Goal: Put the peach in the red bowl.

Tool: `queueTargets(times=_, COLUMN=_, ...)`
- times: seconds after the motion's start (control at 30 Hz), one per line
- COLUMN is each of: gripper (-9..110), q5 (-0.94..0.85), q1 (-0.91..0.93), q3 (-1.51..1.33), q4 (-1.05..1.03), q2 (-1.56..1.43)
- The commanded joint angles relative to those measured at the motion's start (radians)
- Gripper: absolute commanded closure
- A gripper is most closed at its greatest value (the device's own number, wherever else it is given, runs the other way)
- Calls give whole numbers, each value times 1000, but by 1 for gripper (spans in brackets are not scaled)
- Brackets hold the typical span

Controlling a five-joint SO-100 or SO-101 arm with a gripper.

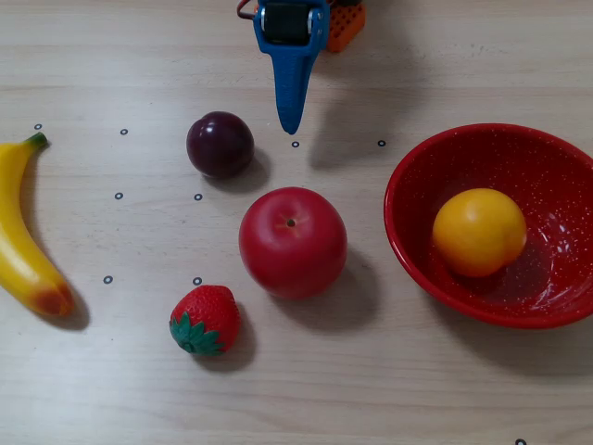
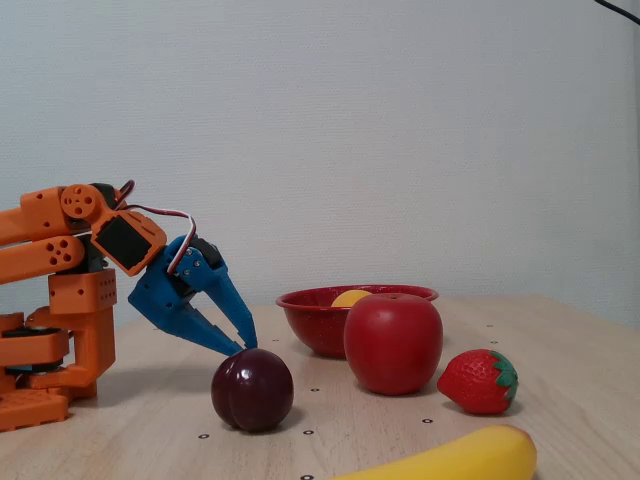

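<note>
Peach (image 1: 479, 232): smooth round yellow-orange fruit, lying inside the bowl, on its floor, slightly toward the left wall as the overhead view shows it. In the fixed view only its top (image 2: 351, 297) shows above the rim.

Red bowl (image 1: 408, 190): large round glossy red vessel with fine white speckles, standing at the right edge of the overhead view, partly cut off by the frame. In the fixed view its wall (image 2: 310, 325) stands behind the apple.

Red apple (image 1: 293, 242): big glossy red fruit with a small stem pit on top, standing just left of the bowl in the overhead view, apart from it.

Dark purple plum (image 1: 220, 145): round, creased, up and left of the apple in the overhead view; farther from the camera than the banana in the fixed view (image 2: 252, 390).

Strawberry (image 1: 205, 320): red toy fruit with green leaves, below and left of the apple in the overhead view.

Banana (image 1: 22, 243): long yellow fruit with a green tip and a reddish end, at the left edge of the overhead view.

Gripper (image 2: 240, 343): blue plastic two-finger unit on an orange arm (image 2: 60, 290), pointing downward, tips just above and behind the plum, holding nothing. The fingers sit with a narrow gap between them.

Table (image 1: 417, 389): pale wood-grain surface with small ring marks.
</note>
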State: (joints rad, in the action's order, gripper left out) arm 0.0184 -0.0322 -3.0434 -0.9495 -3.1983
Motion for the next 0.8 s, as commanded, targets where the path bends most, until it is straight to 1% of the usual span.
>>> queueTargets(times=0.0, gripper=101, q5=-37, q1=9, q3=-3, q4=29, q2=-11)
queueTargets(times=0.77, gripper=101, q5=-23, q1=11, q3=-3, q4=21, q2=-9)
